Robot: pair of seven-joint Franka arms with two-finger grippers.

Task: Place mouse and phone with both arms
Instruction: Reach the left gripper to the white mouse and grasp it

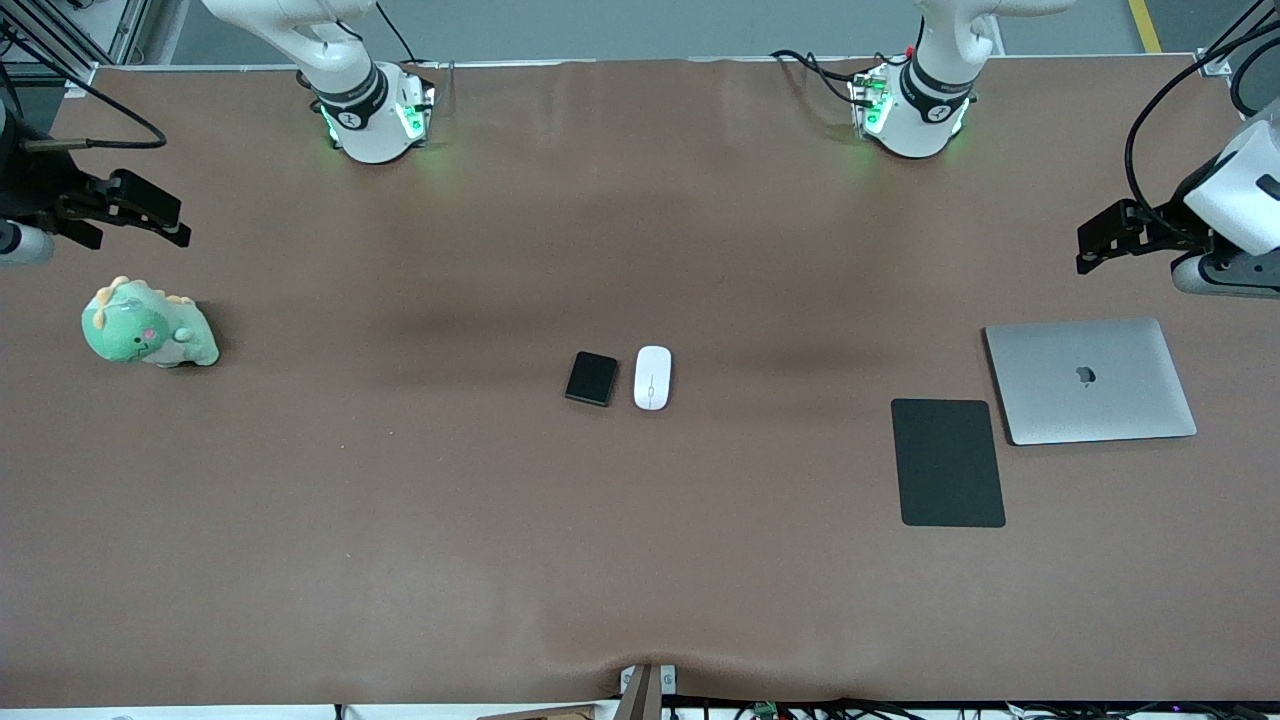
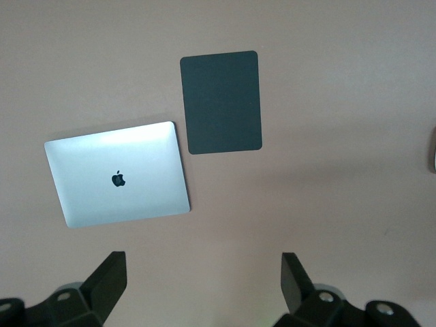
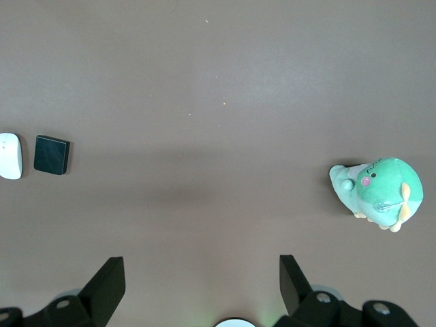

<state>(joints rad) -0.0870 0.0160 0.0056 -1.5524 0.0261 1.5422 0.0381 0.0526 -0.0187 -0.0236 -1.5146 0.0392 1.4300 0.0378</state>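
Observation:
The white oval mouse [image 1: 652, 377] and the small glossy black phone [image 1: 591, 378] lie side by side at the middle of the brown table, the phone toward the right arm's end. The right wrist view also shows the mouse [image 3: 9, 156] and the phone [image 3: 52, 154], well away from its fingers. My right gripper [image 1: 178, 225] hovers open and empty over the right arm's end of the table [image 3: 202, 266]. My left gripper [image 1: 1090, 250] hovers open and empty over the left arm's end, over bare table beside the laptop [image 2: 203, 262].
A closed silver laptop [image 1: 1090, 380] [image 2: 117, 174] and a flat matte black mat [image 1: 947, 462] [image 2: 221, 102] lie toward the left arm's end, the mat nearer the front camera. A green dinosaur plush [image 1: 148, 325] [image 3: 372, 193] sits toward the right arm's end.

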